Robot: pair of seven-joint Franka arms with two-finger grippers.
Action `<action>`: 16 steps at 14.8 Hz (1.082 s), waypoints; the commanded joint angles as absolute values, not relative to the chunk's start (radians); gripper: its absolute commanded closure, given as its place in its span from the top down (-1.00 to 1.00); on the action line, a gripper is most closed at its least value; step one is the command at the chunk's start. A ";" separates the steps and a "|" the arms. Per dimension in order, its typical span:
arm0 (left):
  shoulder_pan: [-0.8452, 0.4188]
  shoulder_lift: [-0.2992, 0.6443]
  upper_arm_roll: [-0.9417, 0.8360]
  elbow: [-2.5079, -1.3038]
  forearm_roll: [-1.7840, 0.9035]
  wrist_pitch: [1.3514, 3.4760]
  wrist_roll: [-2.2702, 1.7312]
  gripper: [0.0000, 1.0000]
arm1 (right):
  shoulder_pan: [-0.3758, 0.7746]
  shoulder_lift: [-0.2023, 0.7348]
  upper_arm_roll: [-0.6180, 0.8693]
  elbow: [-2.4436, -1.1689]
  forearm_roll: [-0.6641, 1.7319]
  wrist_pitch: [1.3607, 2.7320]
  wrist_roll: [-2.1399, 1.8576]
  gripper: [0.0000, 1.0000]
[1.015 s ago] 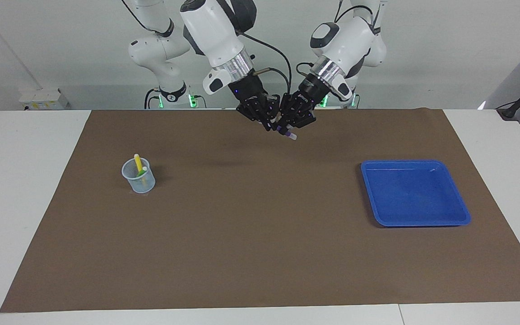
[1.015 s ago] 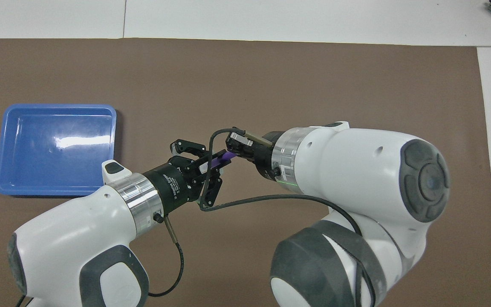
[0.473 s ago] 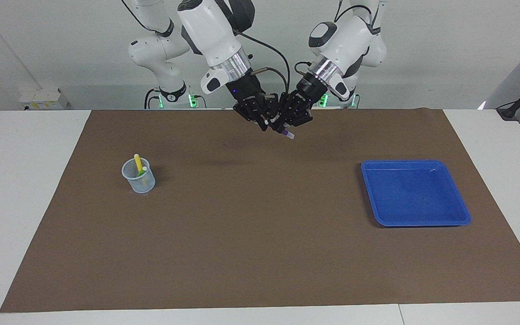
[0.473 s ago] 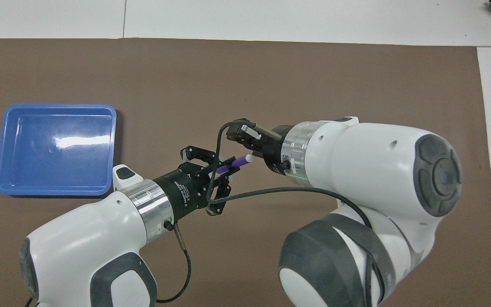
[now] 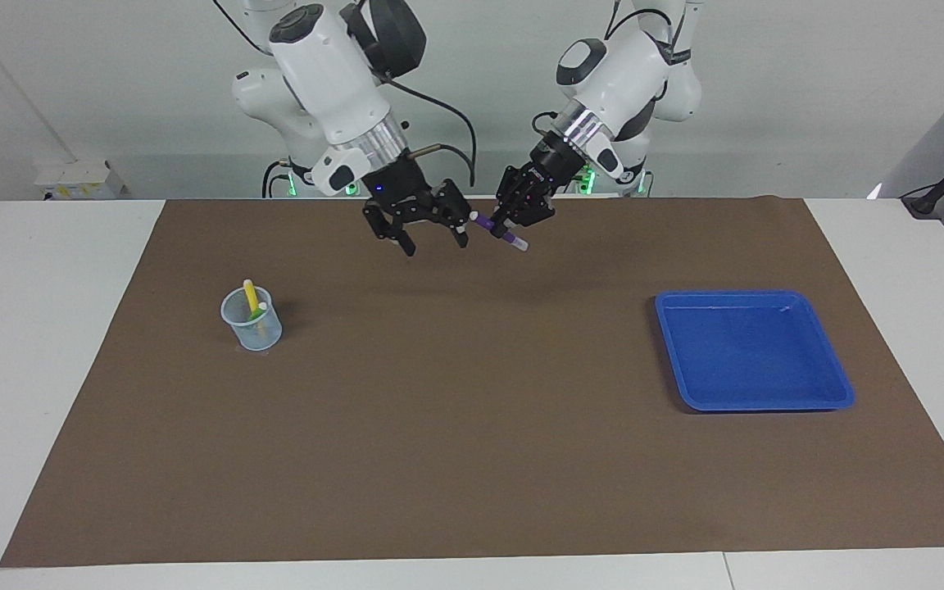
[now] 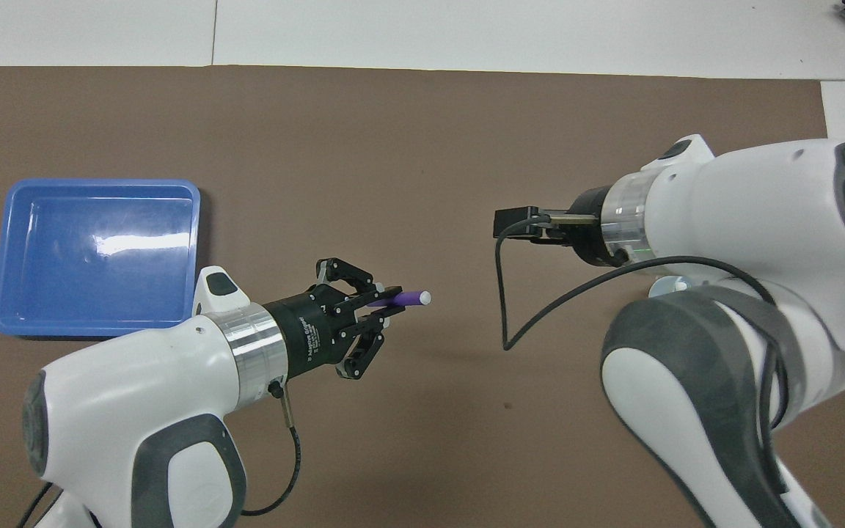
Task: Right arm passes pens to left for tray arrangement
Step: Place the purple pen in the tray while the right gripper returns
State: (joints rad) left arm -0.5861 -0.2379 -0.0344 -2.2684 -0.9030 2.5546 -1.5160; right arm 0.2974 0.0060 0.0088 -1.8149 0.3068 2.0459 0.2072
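Fingers of our left gripper (image 5: 513, 223) are clenched on the slim purple marker pen (image 5: 498, 232), which crosses them slantwise with its pale tip sticking out clear on one side. Our right gripper (image 5: 429, 235), the one with the small blue light, hangs just beside it with its fingers spread apart and nothing between them; a small gap of air separates it from the pen. Both grippers are up in the air over the brown mat (image 5: 472, 459), at the edge near the robots' bases.

We judge the first handover done: the purple pen is in the left gripper alone. What is left for this pen is the carry to the shallow bright blue plastic tray (image 5: 841, 397), which sits bare toward the left arm's end of the table, well apart from the pen. Two more pens wait: the yellow marker pen (image 5: 250, 295) and the green marker pen (image 5: 259, 312) stand in the small translucent cup (image 5: 252, 332) toward the right arm's end. So we put the task at roughly a third along at best, with no pen yet in the tray.
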 commanded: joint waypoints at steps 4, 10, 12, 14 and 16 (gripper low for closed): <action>-0.396 -0.281 -0.032 -2.238 -0.807 2.156 -1.082 -1.00 | 0.178 -0.084 0.020 -1.977 0.149 1.993 -0.236 1.00; -0.218 -0.265 -0.029 -2.123 -0.481 1.761 -0.650 -1.00 | 0.066 -0.066 0.021 -2.045 -0.043 2.017 -0.633 0.64; -0.178 -0.265 -0.028 -2.120 -0.382 1.730 -0.487 -1.00 | 0.028 -0.048 0.023 -2.075 -0.064 2.060 -0.704 0.60; -0.140 -0.265 -0.028 -2.120 -0.278 1.720 -0.353 -1.00 | 0.017 -0.038 0.023 -2.118 -0.066 2.103 -0.723 0.60; -0.103 -0.265 -0.028 -2.123 -0.210 1.723 -0.246 -1.00 | 0.018 -0.029 0.023 -2.155 -0.067 2.150 -0.729 0.49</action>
